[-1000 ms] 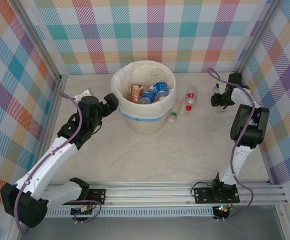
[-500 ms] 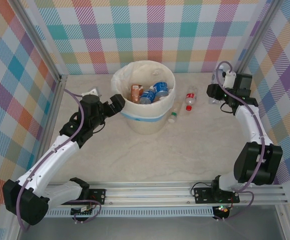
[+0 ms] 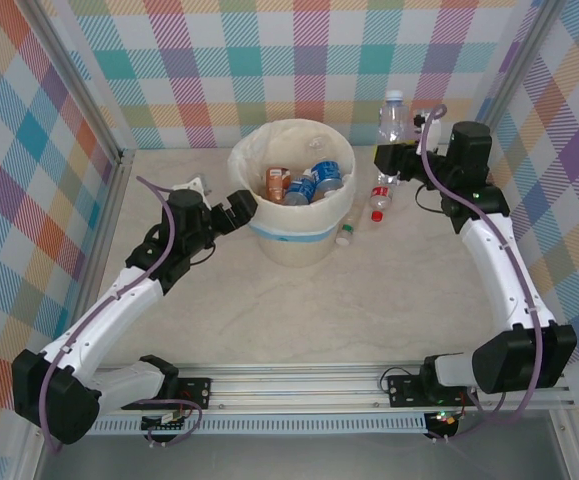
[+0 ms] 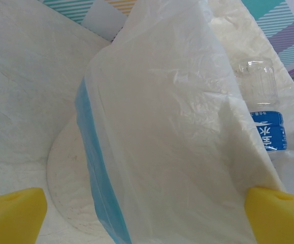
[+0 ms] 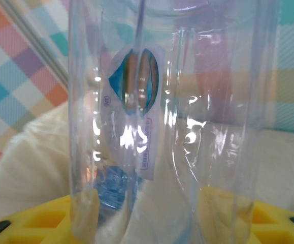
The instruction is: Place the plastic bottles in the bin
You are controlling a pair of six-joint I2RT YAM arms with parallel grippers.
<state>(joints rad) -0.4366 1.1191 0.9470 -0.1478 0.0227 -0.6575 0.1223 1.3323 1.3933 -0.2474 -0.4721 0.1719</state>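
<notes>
Bottle [image 3: 393,120] upright, cap up, right end effector [image 3: 388,157] clamping it, left end effector [image 3: 239,207] apart

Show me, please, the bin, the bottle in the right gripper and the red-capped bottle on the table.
bin [image 3: 294,252]: top view, outer wall.
held bottle [image 3: 392,122]: top view, clear body.
red-capped bottle [image 3: 379,198]: top view, label.

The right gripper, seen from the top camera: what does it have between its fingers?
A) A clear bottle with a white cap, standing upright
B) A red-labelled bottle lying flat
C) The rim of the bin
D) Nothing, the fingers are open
A: the right gripper is shut on a clear bottle whose white cap points up, raised just right of the bin.
</notes>
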